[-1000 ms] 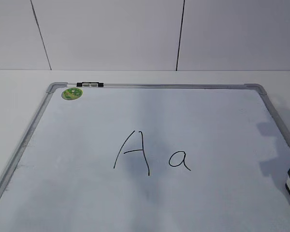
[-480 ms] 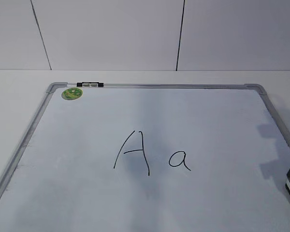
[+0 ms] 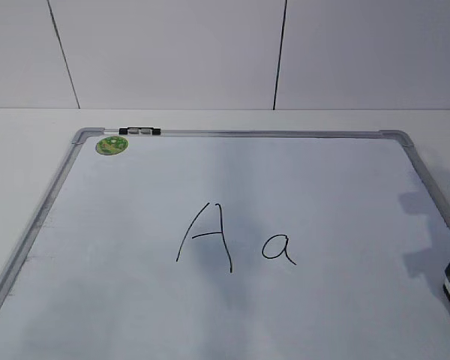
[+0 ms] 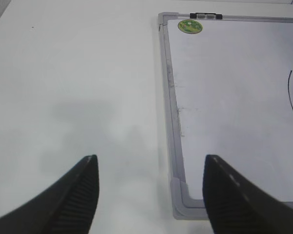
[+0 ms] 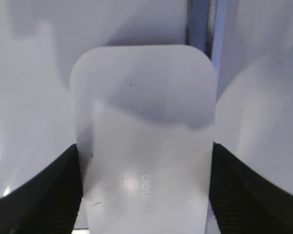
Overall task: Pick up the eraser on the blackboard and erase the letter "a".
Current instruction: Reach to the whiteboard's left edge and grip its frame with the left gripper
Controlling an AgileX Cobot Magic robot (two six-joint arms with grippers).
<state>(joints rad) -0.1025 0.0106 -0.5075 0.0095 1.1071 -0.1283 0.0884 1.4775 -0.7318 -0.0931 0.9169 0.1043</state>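
Straddling the white eraser [image 5: 144, 141] with the right end effector [image 5: 144, 195], one dark finger close beside each long side; cannot tell if pinching or only near. Keeping to the right edge of the blackboard [image 3: 322, 195]. Holding the left end effector [image 4: 151, 195] spread wide above the counter [image 4: 63, 73], by the board's near left corner. Showing the letter "a" [image 3: 278, 248] whole, mid-board.

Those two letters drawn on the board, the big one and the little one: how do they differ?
The capital "A" is taller and built of straight strokes with a crossbar; the letter "a" is a small round loop with a short tail. The capital sits on the left in the exterior view, the small one just to its right, apart from it. Both are thin black lines, both whole, on the pale blackboard.
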